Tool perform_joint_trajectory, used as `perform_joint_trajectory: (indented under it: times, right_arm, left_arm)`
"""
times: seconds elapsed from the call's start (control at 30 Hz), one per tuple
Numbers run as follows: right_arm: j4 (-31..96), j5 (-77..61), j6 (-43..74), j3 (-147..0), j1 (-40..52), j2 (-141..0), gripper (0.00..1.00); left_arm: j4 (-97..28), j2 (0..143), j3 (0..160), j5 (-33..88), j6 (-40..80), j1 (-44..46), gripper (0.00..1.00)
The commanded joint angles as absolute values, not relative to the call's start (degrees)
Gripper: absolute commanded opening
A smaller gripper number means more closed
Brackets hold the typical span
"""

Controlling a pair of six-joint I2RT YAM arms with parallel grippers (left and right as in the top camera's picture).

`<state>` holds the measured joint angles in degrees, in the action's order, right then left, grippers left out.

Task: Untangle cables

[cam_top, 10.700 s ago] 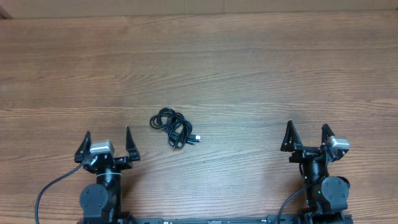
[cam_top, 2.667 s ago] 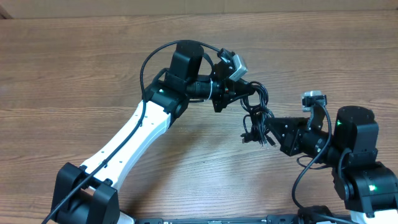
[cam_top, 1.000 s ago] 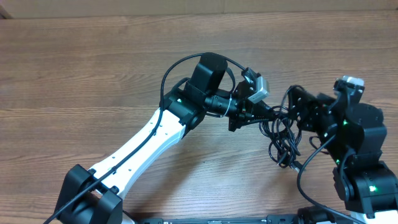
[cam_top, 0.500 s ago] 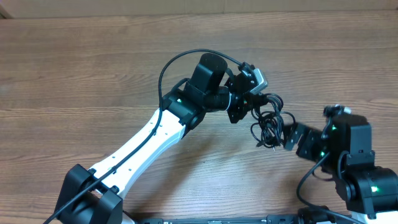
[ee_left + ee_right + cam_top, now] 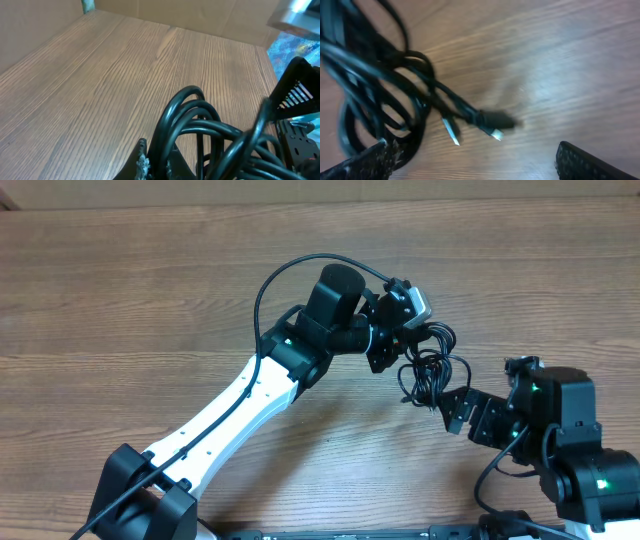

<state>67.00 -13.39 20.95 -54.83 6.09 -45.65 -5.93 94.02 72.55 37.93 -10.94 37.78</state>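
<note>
Cables (image 5: 432, 370) hung as one tangled bunch above the table (image 5: 150, 280), clenched in the left end effector (image 5: 403, 348) so that their plug ends dangled free. The right end effector (image 5: 457, 412) stood wide apart and empty just beside the bunch, probably to catch one strand.

My left arm (image 5: 235, 405) stretches from 7 o'clock toward 1 o'clock, bending at the end so the left gripper (image 5: 402, 348) points to 3 o'clock, jaws pinched tight. My right gripper (image 5: 453, 411) faces 10 o'clock, jaws spread wide.
</note>
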Motion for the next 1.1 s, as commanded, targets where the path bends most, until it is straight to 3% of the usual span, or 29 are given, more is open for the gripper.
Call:
perform_joint_trajectory:
  times: [0.0,0.23,0.43,0.67,0.77,1.07]
  right_arm:
    - [64.66,-18.33,20.58,-55.31,6.42,-45.39,1.0]
    - [63.46,-17.28,20.56,-55.31,6.39,-45.41,1.0]
    - [63.48,-16.62,20.58,-55.31,6.39,-45.41,1.0]
    - [63.75,-18.57,20.23,-55.31,6.39,-45.39,1.0]
    - [63.7,-18.06,19.27,-55.31,6.39,-45.39,1.0]
    - [61.89,-11.0,19.27,-55.31,6.39,-45.39,1.0]
  left_arm:
    - [-5.32,92.86,73.41,42.24,-11.53,37.8,0.04]
    - [-5.08,92.86,73.41,53.8,-11.55,37.82,0.04]
    - [-4.67,92.86,73.41,55.44,-11.55,37.76,0.04]
    - [-5.96,92.86,73.41,37.82,-6.31,36.25,0.04]
    - [-6.09,92.86,73.41,37.32,-4.03,34.41,0.04]
    - [-5.74,92.86,73.41,54.15,-2.63,28.86,0.04]
